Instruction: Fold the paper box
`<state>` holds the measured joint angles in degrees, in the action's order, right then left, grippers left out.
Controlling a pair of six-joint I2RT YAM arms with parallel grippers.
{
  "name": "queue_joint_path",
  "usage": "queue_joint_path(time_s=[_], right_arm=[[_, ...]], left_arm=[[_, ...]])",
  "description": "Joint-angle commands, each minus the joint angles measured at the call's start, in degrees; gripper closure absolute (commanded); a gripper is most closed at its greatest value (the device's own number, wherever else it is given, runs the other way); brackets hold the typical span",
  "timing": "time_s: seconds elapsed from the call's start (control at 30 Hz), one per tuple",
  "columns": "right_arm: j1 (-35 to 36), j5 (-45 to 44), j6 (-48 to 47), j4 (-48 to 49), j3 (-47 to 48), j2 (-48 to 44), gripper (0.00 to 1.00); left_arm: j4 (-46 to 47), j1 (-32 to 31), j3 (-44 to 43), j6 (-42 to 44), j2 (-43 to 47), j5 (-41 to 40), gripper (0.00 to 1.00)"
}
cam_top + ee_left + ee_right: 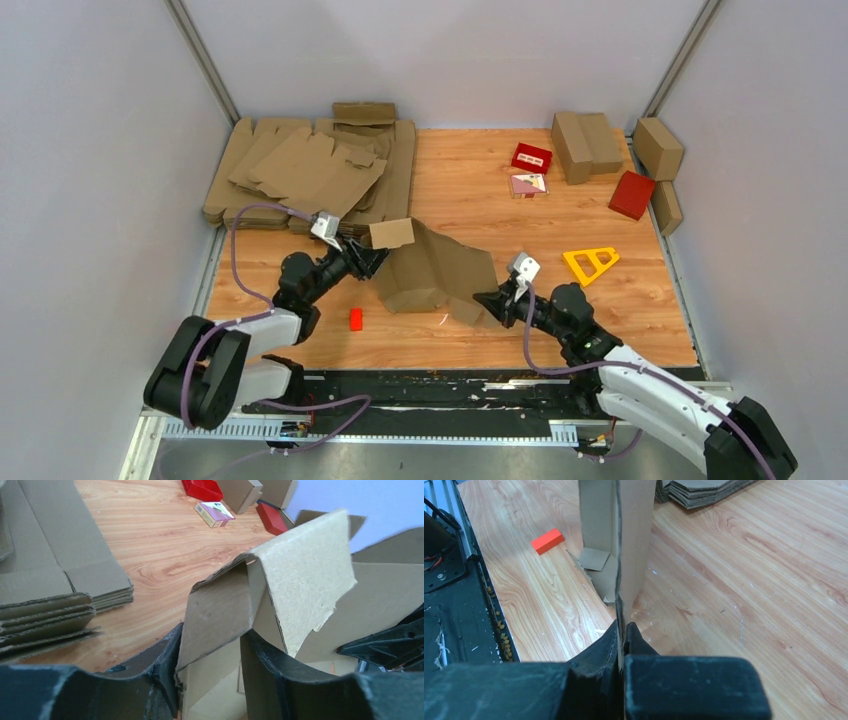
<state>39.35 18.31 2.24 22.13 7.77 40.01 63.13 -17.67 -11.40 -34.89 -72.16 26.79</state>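
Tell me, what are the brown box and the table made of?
The paper box looks like plain brown cardboard, matte; its ragged torn edge shows fuzzy fibres. The table looks like wood or a wood-print laminate, lightly glossy, with grain lines; which one, I cannot tell.

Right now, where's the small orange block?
Top view: the orange block lies on the table near the front edge, left of centre, between the left arm and the paper box.
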Motion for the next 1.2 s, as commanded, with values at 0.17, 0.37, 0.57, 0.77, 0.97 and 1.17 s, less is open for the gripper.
queue_joint_path(time_s=[0.17,0.37,0.57,0.77,0.97,1.17], right_arm=[[0.6,-0.6,1.3,5.0,0.9,5.6,1.0],[1.8,-3.3,1.8,7.2,0.6,8.8,1.0],[2.2,-9.7,2.2,6.9,-0.5,6.3,1.0],[2.2,-12.5,1.7,4.6,-1.5,0.7,1.0],[2.2,-10.5,1.0,4.5,-0.5,3.1,1.0],[2.3,-9.6,1.1,5.5,-0.2,4.9,1.0]], left_arm=[[-15.0,-5.2,0.5,5.1,9.8,-12.8,0.38],[-11.3,-6.2,0.5,1.7,6.0,-11.7,0.34],[-15.5,-6.1,0.1,2.4,9.2,-12.0,0.21],[-21.4,-6.1,0.0,4.4,12.6,-11.7,0.2],[-20.2,-6.2,0.2,5.2,11.6,-10.8,0.27],[-20.2,-6.2,-2.1,6.9,8.0,-10.2,0.38]])
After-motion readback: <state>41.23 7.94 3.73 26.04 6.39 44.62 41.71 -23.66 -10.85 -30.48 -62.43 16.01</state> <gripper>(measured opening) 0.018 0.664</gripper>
